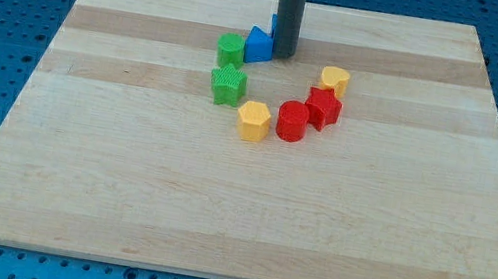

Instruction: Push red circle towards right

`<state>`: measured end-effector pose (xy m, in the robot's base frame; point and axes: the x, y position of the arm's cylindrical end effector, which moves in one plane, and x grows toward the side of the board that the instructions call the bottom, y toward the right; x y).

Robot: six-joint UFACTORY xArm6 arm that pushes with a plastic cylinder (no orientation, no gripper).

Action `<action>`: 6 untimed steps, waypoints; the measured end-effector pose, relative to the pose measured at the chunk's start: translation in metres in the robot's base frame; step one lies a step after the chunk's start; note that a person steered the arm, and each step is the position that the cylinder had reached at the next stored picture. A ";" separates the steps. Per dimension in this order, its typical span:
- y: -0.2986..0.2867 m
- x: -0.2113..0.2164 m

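The red circle sits on the wooden board a little above the view's middle. A red star-like block touches it at its upper right. A yellow hexagon sits just to its left. My tip is at the view's top centre, against the right side of a blue block. The tip is well above the red circle and slightly to its left, apart from it.
A green block sits left of the blue block. A green star lies below it. A yellow heart lies above the red star-like block. Another blue block is partly hidden behind the rod.
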<state>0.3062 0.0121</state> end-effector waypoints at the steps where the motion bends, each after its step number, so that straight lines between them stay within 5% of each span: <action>1: 0.044 0.001; 3: 0.082 -0.052; 5: 0.027 -0.114; 6: 0.007 -0.103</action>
